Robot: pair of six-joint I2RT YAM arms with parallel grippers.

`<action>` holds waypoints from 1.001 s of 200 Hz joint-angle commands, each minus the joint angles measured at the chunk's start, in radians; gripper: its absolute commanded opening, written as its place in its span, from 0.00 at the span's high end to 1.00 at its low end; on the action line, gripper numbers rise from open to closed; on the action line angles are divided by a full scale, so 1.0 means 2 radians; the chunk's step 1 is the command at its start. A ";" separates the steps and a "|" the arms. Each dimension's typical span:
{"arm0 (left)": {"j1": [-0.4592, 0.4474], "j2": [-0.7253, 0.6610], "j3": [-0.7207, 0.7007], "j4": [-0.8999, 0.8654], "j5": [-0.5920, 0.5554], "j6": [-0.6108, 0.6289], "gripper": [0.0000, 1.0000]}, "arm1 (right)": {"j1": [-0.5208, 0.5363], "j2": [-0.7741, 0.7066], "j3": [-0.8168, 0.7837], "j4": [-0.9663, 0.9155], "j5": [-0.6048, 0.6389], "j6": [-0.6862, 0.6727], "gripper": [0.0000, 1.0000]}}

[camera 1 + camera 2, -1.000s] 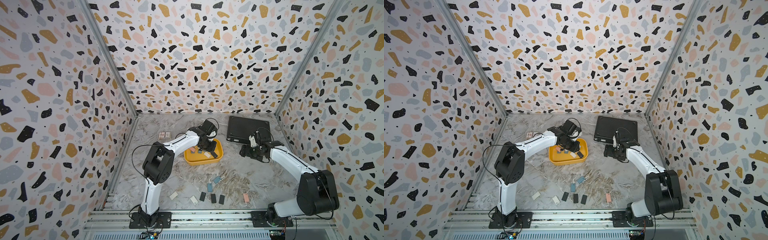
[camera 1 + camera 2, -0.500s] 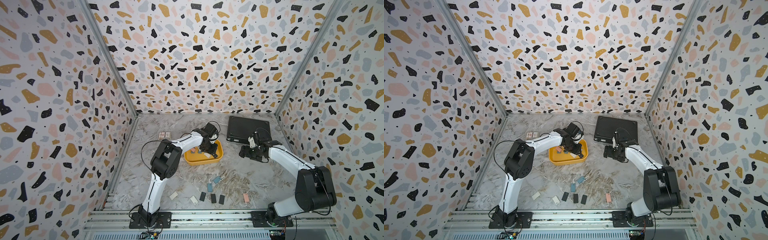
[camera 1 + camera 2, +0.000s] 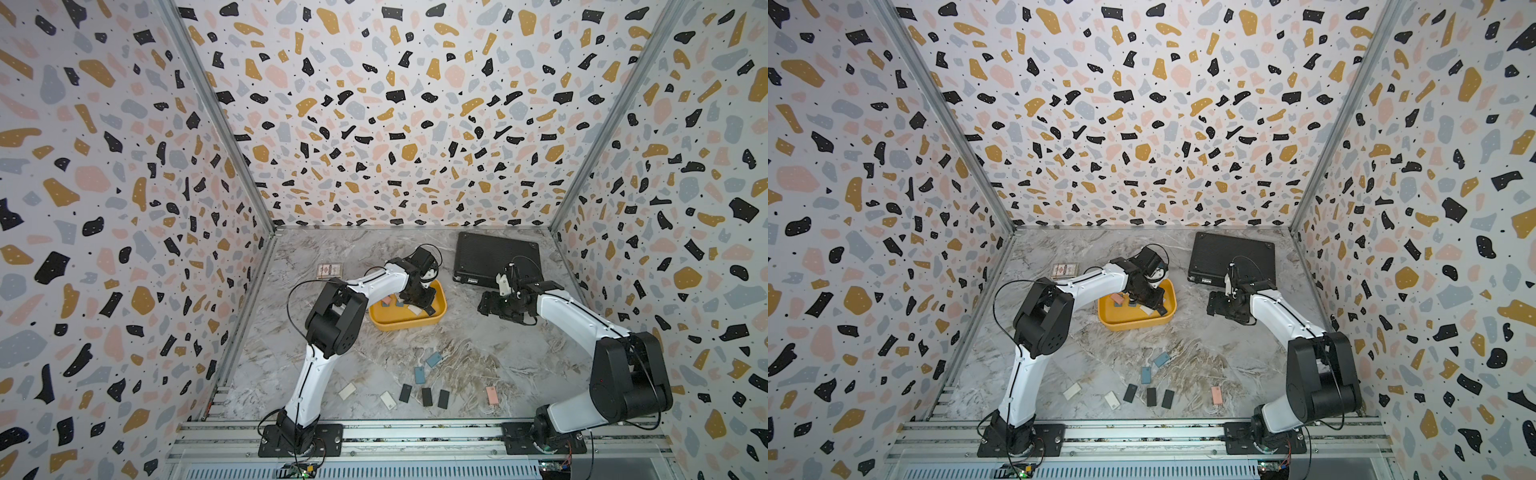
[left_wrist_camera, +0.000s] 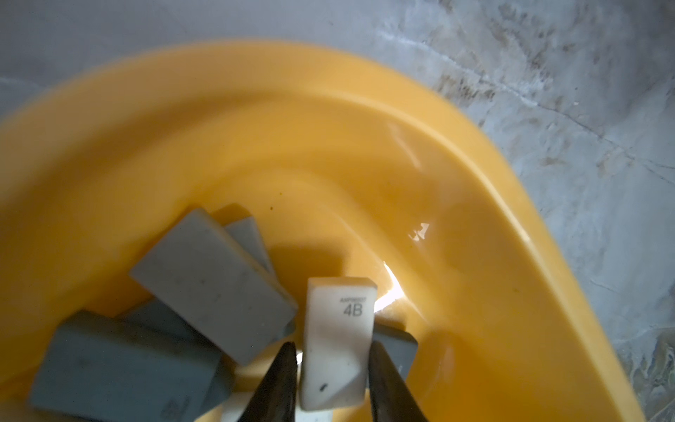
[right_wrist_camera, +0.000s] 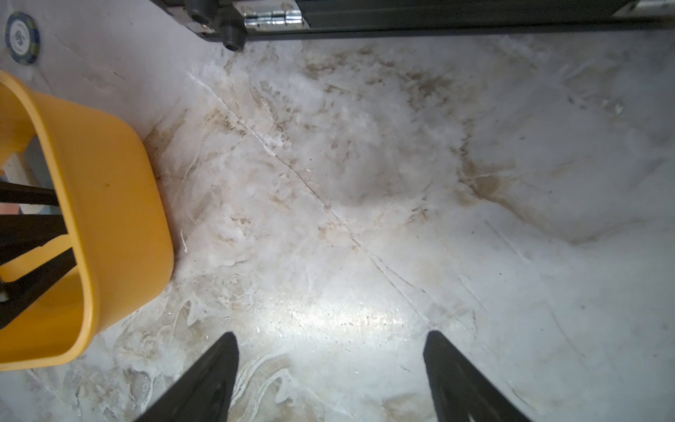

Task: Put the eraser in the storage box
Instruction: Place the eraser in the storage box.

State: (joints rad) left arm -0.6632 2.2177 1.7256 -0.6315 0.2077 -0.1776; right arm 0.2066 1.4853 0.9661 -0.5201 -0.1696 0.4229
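The storage box (image 3: pixel 409 323) (image 3: pixel 1133 323) is a shallow yellow tub at mid-table. My left gripper (image 3: pixel 419 301) (image 3: pixel 1148 301) reaches down into it. In the left wrist view a white eraser (image 4: pixel 338 329) marked 4B stands between the fingers of my left gripper (image 4: pixel 332 347). A thin bright gap shows beside one finger, so the jaws stand slightly open around it. Grey erasers (image 4: pixel 212 270) lie beside it on the yellow tub floor (image 4: pixel 365 146). My right gripper (image 3: pixel 484 305) (image 5: pixel 330 339) hovers open and empty over bare table, right of the tub.
A flat black case (image 3: pixel 496 257) lies at the back right and a small card pack (image 3: pixel 329 271) at the back left. Several loose erasers (image 3: pixel 419 374) lie near the front edge, with a pink one (image 3: pixel 491 395) at the right. A poker chip (image 5: pixel 22 36) lies near the tub.
My left gripper has dropped lower into the tub and its jaws have parted a little around the white eraser. The right arm has moved only slightly.
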 commanded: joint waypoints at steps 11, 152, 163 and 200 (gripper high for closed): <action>-0.003 0.006 0.005 -0.010 -0.017 0.006 0.57 | -0.003 -0.003 0.008 0.001 -0.004 0.001 0.18; -0.019 -0.195 -0.035 -0.025 -0.004 0.040 0.21 | -0.003 -0.011 0.005 0.004 -0.010 0.001 0.18; -0.019 -0.218 -0.057 -0.027 0.008 0.049 0.21 | -0.003 -0.014 0.005 0.003 -0.007 0.001 0.17; -0.038 -0.264 -0.156 -0.026 0.014 0.066 0.20 | -0.004 -0.032 0.000 0.003 0.019 0.003 0.18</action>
State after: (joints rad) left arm -0.7059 1.6844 1.5463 -0.6613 0.2104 -0.0906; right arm 0.2066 1.4761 0.9657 -0.5049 -0.1741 0.4236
